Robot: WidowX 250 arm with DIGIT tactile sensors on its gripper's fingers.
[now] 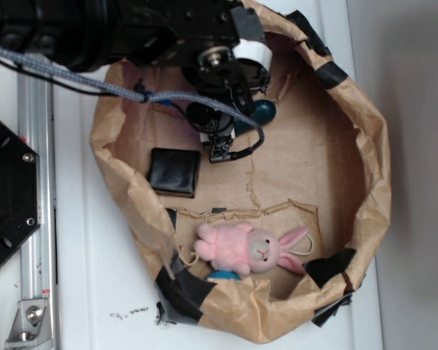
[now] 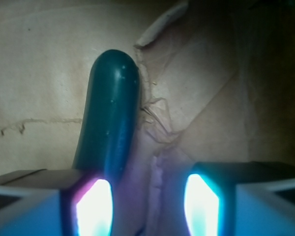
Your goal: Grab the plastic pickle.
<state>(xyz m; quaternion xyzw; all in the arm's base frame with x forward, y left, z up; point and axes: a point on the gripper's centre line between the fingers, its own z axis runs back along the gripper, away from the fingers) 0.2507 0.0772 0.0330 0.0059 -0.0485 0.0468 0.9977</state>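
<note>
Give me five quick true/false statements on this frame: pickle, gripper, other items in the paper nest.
1. The plastic pickle lies with its near end beneath one finger of the gripper. True.
2. The gripper is shut on the pickle. False: the jaws stand apart, with paper visible beside the pickle.
3. The black square pad sits on the paper floor, apart from the pickle. True.
4. The pink bunny lies on top of the black pad. False: it lies apart from it, near the paper rim.
5. The pickle is bright red. False: it is dark teal-green.
</note>
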